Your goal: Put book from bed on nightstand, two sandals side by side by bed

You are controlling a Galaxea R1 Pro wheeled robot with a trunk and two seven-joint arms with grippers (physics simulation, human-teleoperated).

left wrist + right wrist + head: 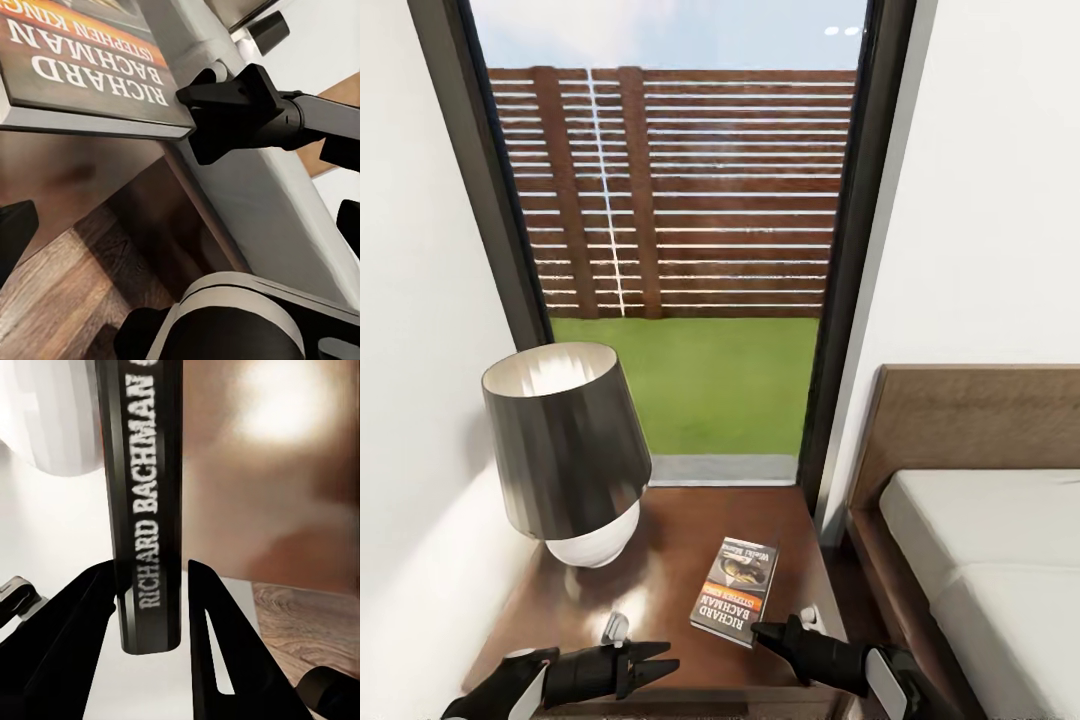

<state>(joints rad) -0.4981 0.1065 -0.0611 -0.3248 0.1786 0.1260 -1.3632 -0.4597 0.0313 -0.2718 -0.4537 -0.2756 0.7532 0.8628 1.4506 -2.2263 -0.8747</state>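
The book (735,590) lies on the glossy top of the dark-brown nightstand (660,560), its cover up and its lettering towards me. My right gripper (760,632) is at the book's near right corner. In the right wrist view its fingers (82,615) straddle the book's spine (146,510) with a narrow gap on one side, so it is open. The left wrist view shows those fingertips (206,146) at the book's corner (82,67). My left gripper (665,660) hovers open over the nightstand's front edge, left of the book. The sandals are out of view.
A lamp (565,450) with a dark shade stands on the nightstand's left half. The bed (980,560) with its wooden headboard is to the right. A tall black-framed window (690,250) rises behind the nightstand and a white wall is close on the left.
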